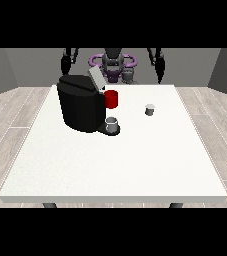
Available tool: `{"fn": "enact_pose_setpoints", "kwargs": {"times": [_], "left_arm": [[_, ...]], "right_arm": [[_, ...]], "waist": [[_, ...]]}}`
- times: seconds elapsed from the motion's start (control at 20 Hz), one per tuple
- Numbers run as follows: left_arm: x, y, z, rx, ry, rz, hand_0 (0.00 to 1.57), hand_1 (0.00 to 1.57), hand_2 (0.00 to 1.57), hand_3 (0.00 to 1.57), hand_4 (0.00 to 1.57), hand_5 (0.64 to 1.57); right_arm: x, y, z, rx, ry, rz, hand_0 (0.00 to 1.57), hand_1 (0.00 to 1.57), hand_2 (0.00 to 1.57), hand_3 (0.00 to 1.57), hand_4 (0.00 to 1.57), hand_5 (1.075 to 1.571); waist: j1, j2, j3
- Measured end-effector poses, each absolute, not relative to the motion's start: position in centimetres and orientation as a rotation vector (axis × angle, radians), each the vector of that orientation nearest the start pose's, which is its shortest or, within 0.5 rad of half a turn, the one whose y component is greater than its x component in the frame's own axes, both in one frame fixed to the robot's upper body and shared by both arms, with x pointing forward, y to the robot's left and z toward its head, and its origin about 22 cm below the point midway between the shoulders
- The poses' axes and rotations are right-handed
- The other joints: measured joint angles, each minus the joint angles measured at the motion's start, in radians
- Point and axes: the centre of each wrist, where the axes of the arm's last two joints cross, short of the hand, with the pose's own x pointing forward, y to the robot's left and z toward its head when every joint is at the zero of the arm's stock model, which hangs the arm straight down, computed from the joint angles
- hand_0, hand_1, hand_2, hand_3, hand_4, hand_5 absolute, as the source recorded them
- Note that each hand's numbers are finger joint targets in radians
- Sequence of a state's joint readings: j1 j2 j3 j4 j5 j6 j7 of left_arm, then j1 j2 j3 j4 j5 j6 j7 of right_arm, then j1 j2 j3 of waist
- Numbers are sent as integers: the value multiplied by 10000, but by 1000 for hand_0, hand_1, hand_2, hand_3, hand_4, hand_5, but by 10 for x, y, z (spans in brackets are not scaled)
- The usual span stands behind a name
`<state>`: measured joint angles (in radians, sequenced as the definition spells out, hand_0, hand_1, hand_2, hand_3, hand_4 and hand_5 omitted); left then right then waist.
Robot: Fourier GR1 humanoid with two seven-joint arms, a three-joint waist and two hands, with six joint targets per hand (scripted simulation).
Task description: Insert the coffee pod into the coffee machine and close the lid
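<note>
One white table (115, 170) fills most of the front view, with the robot small behind its far edge and both arms hanging near its sides, above the table's back edge.

At the view's left, one black hand (65, 63) hangs beside the robot's body, well apart from everything on the table; whether its fingers are released or clenched cannot be told at this size.

Just right of it, on the table's left half, stands one black coffee machine (80, 106). Its one grey lid (95, 79) is tilted up and open at the machine's top right. A red part (112, 99) shows on the machine's right side, and below it one grey cup (112, 124) sits on the machine's base.

Further right, well apart from the machine, one small grey coffee pod (149, 109) stands upright on the table, alone.

At the view's right, the other black hand (159, 67) hangs above the table's far edge, touching nothing; its finger state cannot be told either.
</note>
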<state>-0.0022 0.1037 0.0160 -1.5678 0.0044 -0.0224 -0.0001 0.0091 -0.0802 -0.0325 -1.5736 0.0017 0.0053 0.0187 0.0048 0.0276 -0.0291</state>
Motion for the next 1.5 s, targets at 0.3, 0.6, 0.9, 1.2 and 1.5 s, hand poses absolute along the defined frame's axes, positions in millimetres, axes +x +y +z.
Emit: {"fn": "enact_pose_setpoints", "kwargs": {"times": [0.3,0.6,0.9,1.2,1.5], "left_arm": [[237,257,-6,171,-16514,-938,0,0,0,0,311,1571],[256,281,11,1345,-17005,-2188,0,0,0,0,0,1571],[288,311,28,1891,-16263,-2652,0,0,0,0,0,1571],[314,334,33,2484,-15647,-2836,0,0,0,0,0,1571],[331,341,23,2768,-15034,-2976,0,0,0,0,0,1571]], "right_arm": [[239,-261,-1,-706,-15257,645,0,0,0,0,128,1571],[242,-249,1,-1193,-16453,-632,0,0,0,0,217,1571],[250,-234,14,-1015,-17038,-775,0,0,0,0,174,1571],[254,-220,23,-546,-17520,-572,0,0,0,0,118,1571],[261,-216,26,-492,-17628,-584,0,0,0,0,340,1571]], "waist": [[17,-252,226],[-499,-96,277],[-957,221,288],[-1476,890,288],[-1504,1267,288]]}}
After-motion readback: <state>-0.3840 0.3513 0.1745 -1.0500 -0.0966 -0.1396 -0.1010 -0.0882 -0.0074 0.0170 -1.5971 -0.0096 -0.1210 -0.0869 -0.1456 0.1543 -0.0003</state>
